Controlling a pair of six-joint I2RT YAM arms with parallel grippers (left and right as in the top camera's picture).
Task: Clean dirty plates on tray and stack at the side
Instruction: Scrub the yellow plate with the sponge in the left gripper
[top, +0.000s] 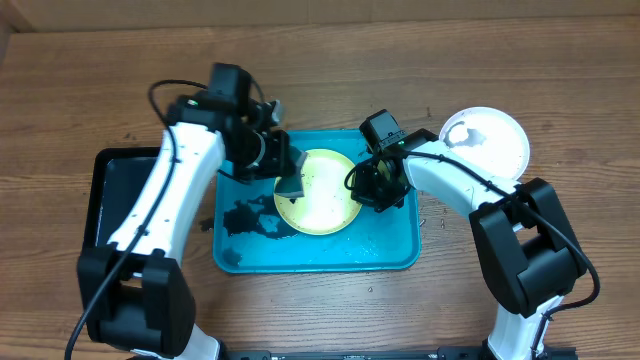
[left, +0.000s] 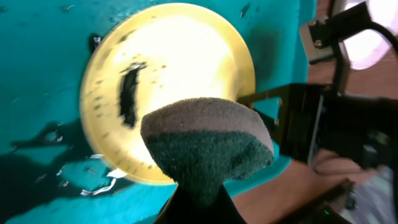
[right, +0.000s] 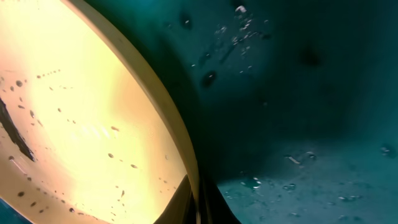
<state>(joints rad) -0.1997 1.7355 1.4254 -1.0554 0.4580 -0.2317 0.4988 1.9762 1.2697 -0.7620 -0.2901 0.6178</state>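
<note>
A yellow-green plate (top: 320, 195) with a dark smear (left: 127, 93) and small specks lies on the turquoise tray (top: 390, 250). My left gripper (top: 288, 182) is shut on a dark sponge (left: 208, 149), which hangs over the plate's (left: 174, 68) left edge. On the opposite side, my right gripper (top: 373, 186) is shut on the plate's rim (right: 186, 155), one finger inside it and one outside. A white plate (top: 487, 140) sits on the table to the right of the tray.
A black tray (top: 108, 190) stands left of the turquoise one. Dark puddles and smears (top: 245, 220) cover the turquoise tray's left part, and water droplets (right: 298, 162) dot its right part. Bare wooden table (top: 100, 90) surrounds both trays.
</note>
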